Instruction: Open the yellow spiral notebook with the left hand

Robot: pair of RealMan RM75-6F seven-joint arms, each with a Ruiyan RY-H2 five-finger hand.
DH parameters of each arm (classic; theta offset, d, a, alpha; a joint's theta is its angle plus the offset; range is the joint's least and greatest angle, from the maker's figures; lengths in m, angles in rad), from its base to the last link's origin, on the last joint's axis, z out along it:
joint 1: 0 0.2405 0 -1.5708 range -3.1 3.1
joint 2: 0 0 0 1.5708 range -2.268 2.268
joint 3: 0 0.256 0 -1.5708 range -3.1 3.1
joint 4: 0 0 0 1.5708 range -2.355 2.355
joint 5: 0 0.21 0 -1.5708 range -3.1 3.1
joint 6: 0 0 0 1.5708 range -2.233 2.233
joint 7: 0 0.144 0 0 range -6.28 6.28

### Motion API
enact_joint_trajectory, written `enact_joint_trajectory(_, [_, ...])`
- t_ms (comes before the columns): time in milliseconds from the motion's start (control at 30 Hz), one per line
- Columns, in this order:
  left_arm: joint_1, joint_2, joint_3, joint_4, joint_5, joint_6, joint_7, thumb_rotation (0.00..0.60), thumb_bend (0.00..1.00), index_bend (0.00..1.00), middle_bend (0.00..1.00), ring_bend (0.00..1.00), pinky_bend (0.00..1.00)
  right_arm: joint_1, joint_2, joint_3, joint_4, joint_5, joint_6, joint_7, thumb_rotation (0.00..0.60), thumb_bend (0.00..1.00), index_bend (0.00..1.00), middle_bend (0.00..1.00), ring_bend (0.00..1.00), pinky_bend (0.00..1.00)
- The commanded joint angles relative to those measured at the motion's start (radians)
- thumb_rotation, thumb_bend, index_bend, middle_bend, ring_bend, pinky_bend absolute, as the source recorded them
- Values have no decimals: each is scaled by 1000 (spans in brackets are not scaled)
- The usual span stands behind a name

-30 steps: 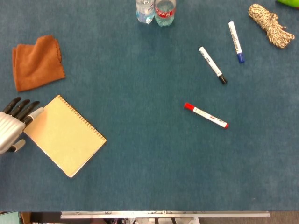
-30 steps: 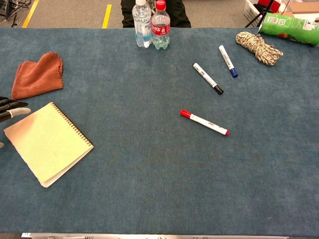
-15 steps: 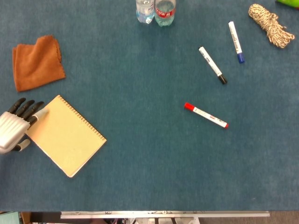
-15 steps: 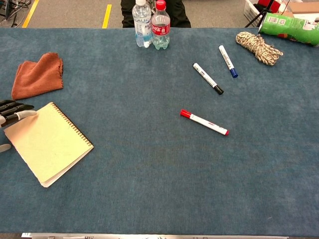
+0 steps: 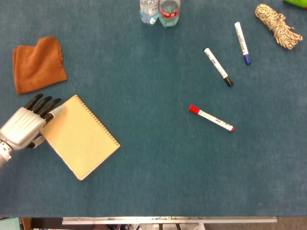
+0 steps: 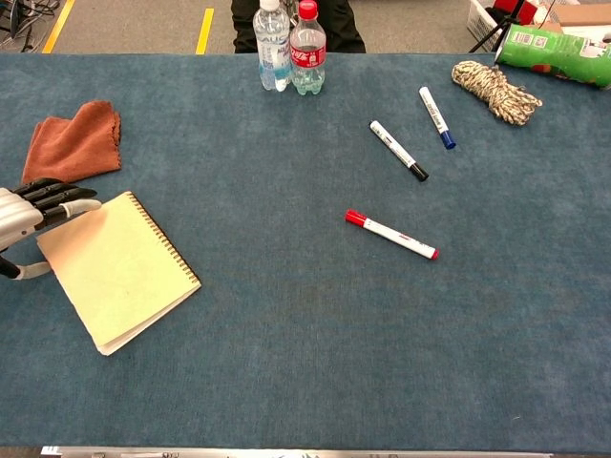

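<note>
1. Your left hand [image 5: 26,128] pushes against the notebook's free edge, just below the orange cloth [image 5: 37,64].
2. The notebook is light and slides easily.
3. Lift only the thin, bendy cover.

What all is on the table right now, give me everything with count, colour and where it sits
spiral notebook: one, yellow, closed, left front of the table
cloth: one, orange-brown, crumpled, far left, beyond the notebook
bottles: two, clear plastic, one with a red cap, far edge, side by side
red marker: one, white with red cap, right of centre
black marker: one, white with black cap, right far area
blue marker: one, white with blue cap, beside the black one
rope bundle: one, beige, far right corner
green can: one, lying down, far right edge
left hand: one, silver with black fingers, at the notebook's left edge
</note>
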Motion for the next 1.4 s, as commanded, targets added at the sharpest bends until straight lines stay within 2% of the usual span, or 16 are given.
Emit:
enact_joint_trajectory(33, [-11,-1,-5,-12,1,-5,5,600,248,0,0,0,0,-1,1,0,0,1,1,1,600,268,378,298,184,298])
enact_joint_trajectory(600, [-144,-15,-68,-152,-4,-72,78,600,248,0,0,0,0,-21,0,0,28,12,21,37,600,268,378,298,184,298])
enact_joint_trajectory(800, [-134,70,-71,-261,-39,-77,130,600,248,0,0,0,0,-22,-4,0,40,13,17,47,600,268,378,298,185,298])
enact_joint_trajectory(1033, [-92,208,-60,-464,-80,-50,161,600,248,0,0,0,0,-9,-12,2,43,5,4,45,600,267,378,298,185,298])
enact_joint_trajectory(1233, [-97,272,-25,-627,-21,-44,156,600,249,0,0,0,0,5,-17,4,41,-2,-11,39,600,268,378,297,185,298])
enact_joint_trajectory(1400, [-134,269,-9,-683,43,-66,116,600,249,32,0,0,0,6,-16,3,40,-3,-11,39,600,268,378,298,184,298])
